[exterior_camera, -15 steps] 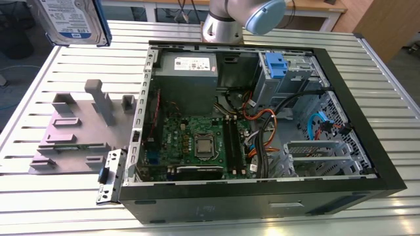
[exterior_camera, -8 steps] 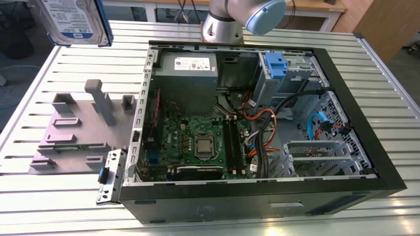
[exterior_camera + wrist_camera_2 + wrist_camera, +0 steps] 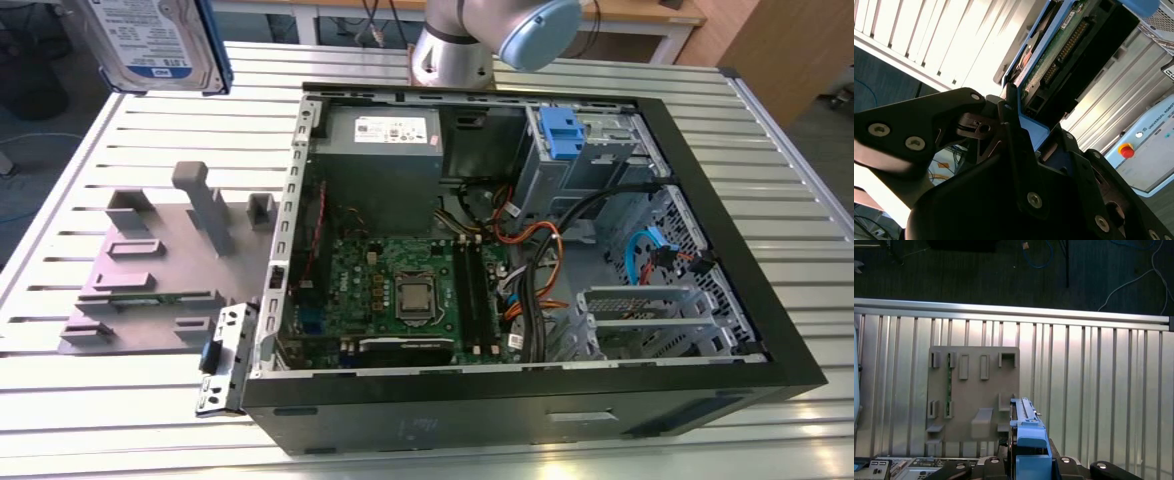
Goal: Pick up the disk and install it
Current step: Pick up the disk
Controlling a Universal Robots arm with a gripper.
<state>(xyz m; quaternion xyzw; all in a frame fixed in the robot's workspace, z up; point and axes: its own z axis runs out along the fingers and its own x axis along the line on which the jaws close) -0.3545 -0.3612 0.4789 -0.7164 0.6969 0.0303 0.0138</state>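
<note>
Gripper [image 3: 1024, 125] on disk [image 3: 158, 45], long axis vertical

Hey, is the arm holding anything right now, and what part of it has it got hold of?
Yes. The gripper holds the disk, its fingers shut on the blue carrier frame at one end of the drive.
</note>
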